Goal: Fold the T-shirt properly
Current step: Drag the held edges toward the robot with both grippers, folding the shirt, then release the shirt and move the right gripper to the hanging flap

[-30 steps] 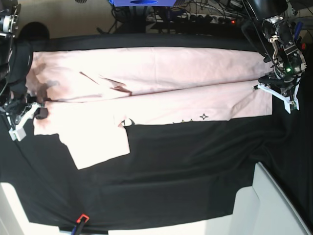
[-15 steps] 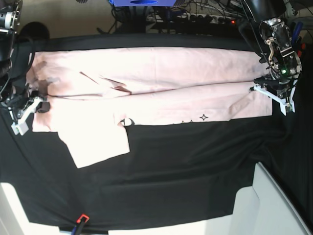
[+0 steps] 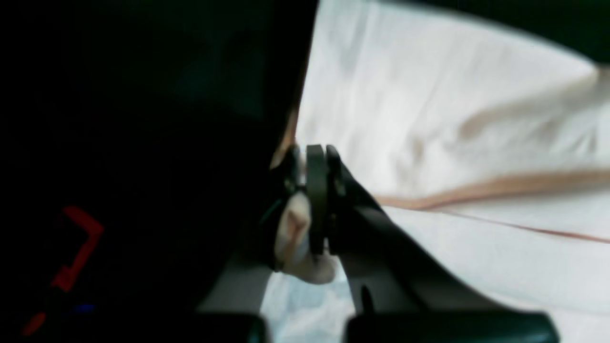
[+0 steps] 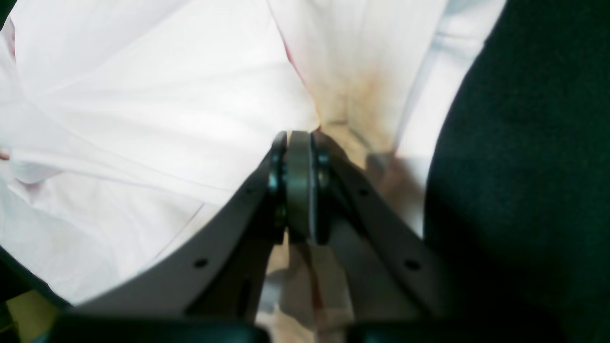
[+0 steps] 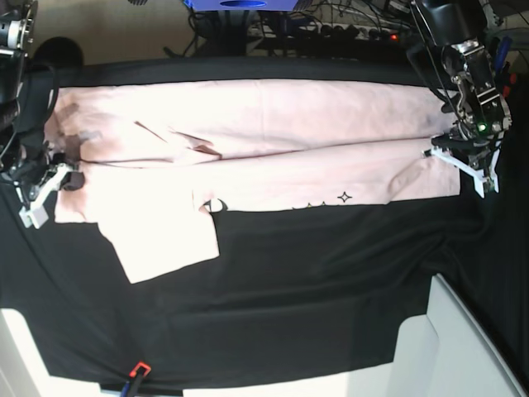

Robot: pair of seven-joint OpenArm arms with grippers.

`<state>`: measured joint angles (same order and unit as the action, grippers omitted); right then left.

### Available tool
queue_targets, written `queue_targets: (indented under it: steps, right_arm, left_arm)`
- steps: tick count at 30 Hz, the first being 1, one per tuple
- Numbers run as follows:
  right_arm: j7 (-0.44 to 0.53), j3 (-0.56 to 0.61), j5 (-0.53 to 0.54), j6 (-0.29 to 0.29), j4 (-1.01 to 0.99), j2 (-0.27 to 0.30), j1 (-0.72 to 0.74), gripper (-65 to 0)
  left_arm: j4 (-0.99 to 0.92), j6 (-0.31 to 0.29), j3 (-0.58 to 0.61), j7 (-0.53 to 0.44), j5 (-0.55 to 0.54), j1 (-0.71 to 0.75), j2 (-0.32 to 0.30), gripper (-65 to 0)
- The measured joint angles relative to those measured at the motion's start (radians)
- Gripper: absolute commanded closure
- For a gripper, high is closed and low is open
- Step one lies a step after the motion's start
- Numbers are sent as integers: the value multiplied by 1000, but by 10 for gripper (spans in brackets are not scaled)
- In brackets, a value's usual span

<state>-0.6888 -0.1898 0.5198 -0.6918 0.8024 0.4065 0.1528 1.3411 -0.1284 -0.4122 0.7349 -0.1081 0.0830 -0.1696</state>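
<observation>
The pale pink T-shirt (image 5: 273, 124) lies stretched sideways across the far half of the black table cloth (image 5: 314, 281). Its near long side is folded over, and bits of black print (image 5: 343, 198) show along that fold. One sleeve (image 5: 165, 244) sticks out toward the front. At the shirt's right end, my left gripper (image 5: 453, 155) is shut on the hem. In the left wrist view a bunch of pink cloth (image 3: 298, 238) is pinched in the left gripper (image 3: 315, 200). My right gripper (image 5: 62, 178) is shut on the shirt's left end. In the right wrist view the T-shirt (image 4: 143, 95) rises in a fold to the right gripper (image 4: 298, 186).
A white bin (image 5: 463, 347) stands at the front right corner. A red and blue tool (image 5: 136, 370) lies at the cloth's front edge. Cables and a blue object (image 5: 240, 4) sit behind the table. Bare black cloth covers the front half.
My right gripper has shifted slightly toward the far side with the shirt's ends still pinched. The folded edge has drawn a little tauter.
</observation>
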Motion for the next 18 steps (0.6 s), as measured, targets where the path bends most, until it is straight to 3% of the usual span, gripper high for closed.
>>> queue_targets:
  steps: [5, 8, 11, 14, 18]
  right_arm:
    - [-45, -8, 2, 0, 0, 0, 1, -190]
    - [-75, -101, 14, -6, 1, -14, -6, -318]
    - [-108, -178, 27, -17, 5, -20, -18, -405]
    - [-162, -223, 6, -3, 39, -25, -26, -437]
    - [-252, -282, -11, 2, 233, -34, -115, -440]
  left_arm:
    - [0, 0, 0, 5, 6, 6, 0, -237]
    - [0, 0, 0, 5, 6, 7, 0, -307]
    - [0, 1, -8, 8, 4, 12, -2, -364]
    - [8, -1, -7, 53, -7, 13, -29, -396]
    - [133, 0, -41, 97, -10, 23, -43, -401]
